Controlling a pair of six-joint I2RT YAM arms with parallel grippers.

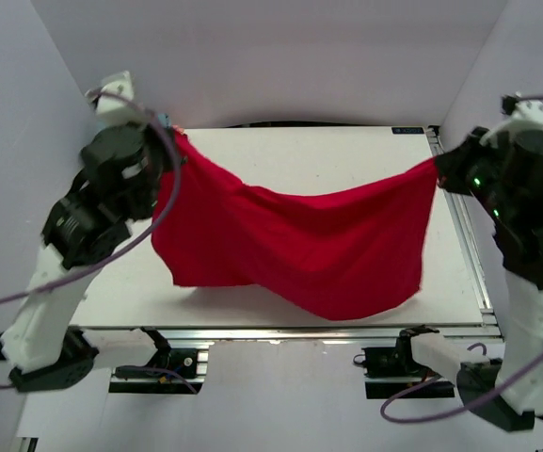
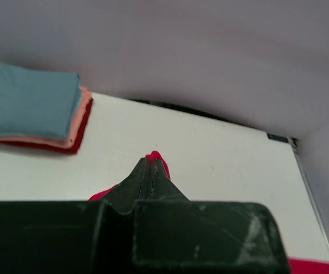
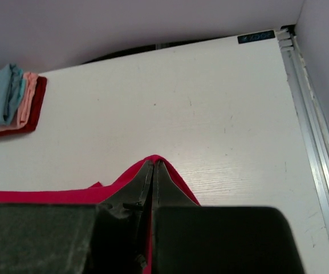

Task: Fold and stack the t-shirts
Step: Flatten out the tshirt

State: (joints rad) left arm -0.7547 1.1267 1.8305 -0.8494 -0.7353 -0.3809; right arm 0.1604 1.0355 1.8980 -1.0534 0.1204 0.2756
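A bright red t-shirt [image 1: 299, 235] hangs spread between two robot arms above a white table [image 1: 346, 151], sagging in the middle with its lower edge hanging clear of the tabletop. The left gripper [image 2: 151, 162] is clenched on one upper corner of the cloth and the right gripper [image 3: 154, 165] is pinched tight on the other. At the table's far left corner sits a stack of folded t-shirts [image 2: 33, 108], light blue over salmon-pink over red; from overhead the left arm [image 1: 102, 188] blocks it. An aluminium rail [image 1: 469, 254] edges the table's right side, and pale enclosure walls [image 1: 299, 56] close in.
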